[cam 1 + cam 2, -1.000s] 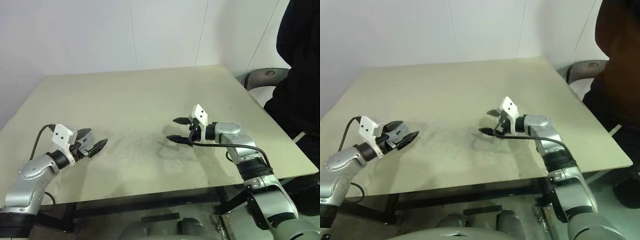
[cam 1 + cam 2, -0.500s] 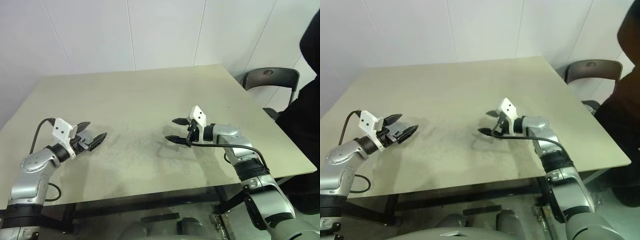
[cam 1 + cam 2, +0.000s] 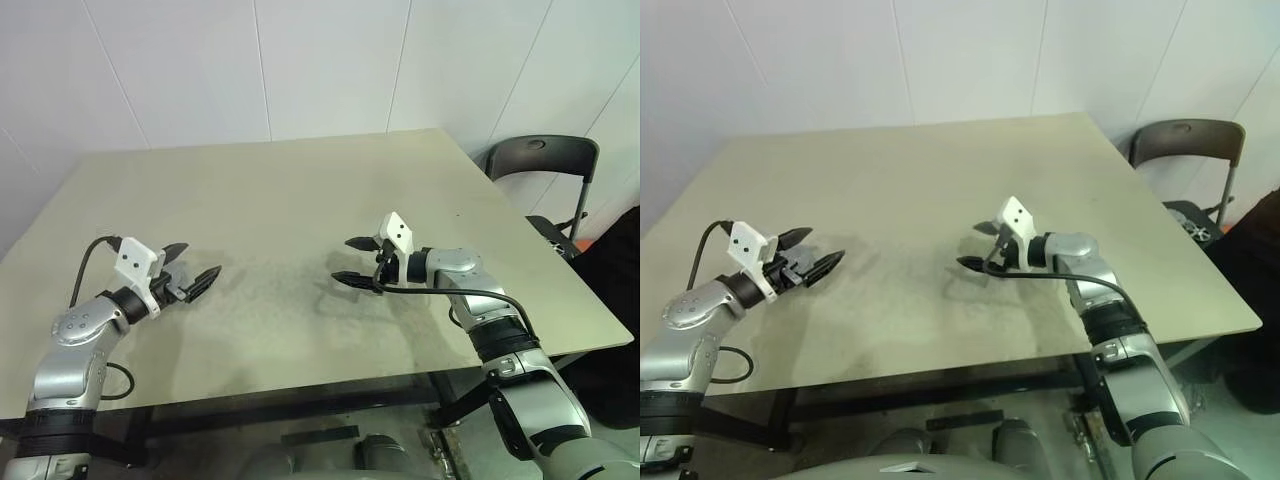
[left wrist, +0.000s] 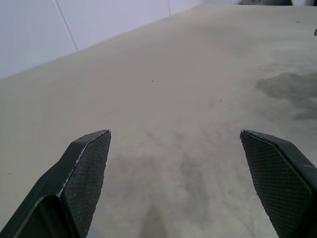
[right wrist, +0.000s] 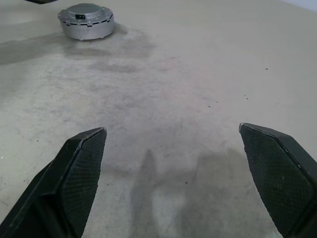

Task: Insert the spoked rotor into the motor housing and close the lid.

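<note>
Right gripper (image 5: 173,183) open; wrist view shows closed motor housing (image 5: 86,22).

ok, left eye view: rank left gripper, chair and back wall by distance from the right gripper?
From the right gripper:
1. left gripper, across the table, on the robot's left.
2. chair, past the table's far right corner.
3. back wall, behind the far edge; too close to call against the chair.

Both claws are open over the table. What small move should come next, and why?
Probably ease the right claw a little toward the round silver part. It is the one part the right wrist view shows, lying on the table well ahead of that claw and untouched. The left claw is also open and empty.
</note>
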{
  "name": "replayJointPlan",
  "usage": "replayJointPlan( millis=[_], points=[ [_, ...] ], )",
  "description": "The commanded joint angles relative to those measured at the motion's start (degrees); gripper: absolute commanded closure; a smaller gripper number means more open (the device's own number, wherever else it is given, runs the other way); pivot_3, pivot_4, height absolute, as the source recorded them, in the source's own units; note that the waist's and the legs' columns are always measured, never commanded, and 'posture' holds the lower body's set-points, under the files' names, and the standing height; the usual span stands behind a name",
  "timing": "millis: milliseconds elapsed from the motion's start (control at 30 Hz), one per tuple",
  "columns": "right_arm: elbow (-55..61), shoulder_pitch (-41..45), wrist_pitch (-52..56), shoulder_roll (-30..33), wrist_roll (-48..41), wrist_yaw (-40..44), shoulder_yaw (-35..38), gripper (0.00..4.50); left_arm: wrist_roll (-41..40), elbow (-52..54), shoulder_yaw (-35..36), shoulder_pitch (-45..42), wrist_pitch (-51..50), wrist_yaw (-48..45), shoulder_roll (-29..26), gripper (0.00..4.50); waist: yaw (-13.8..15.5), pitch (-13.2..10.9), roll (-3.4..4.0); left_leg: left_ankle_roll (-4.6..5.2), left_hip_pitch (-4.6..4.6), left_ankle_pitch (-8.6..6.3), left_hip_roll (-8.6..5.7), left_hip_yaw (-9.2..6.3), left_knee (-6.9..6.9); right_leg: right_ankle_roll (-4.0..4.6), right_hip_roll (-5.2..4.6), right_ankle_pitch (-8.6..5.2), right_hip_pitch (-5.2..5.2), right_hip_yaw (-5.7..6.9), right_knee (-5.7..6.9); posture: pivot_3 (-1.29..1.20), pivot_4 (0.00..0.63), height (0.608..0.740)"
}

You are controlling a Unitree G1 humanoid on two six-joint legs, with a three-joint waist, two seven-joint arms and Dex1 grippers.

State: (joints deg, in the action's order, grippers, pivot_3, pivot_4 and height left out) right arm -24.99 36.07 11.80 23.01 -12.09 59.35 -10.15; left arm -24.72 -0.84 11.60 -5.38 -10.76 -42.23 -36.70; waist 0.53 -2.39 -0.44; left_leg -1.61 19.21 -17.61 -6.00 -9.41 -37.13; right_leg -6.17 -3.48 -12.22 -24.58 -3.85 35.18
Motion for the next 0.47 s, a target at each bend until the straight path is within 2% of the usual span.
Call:
replayJointPlan(
  millis=[33,467],
  points=[
    [1.41,1.05,0.12,0.09,-0.85,-0.30,2.16,0.00,-0.69,2.24,2.07,-1.07,-1.08,0.97,-0.12,0.05,0.01,0.00,0.00,0.00,0.00,0.00,0.00,0.00,0.00,0.00,0.00,0.00,0.00,0.00,0.00,0.00,0.000,0.740],
    [0.67,1.41,-0.94,-0.29,-0.11,-0.29,1.62,0.00,-0.37,0.34,2.46,-1.97,0.21,-2.05,-0.15,0.05,0.02,0.00,0.00,-0.01,-0.03,0.00,0.00,0.00,-0.02,0.01,0.01,0.00,0.01,0.00,0.03,0.00,0.000,0.740]
  ],
)
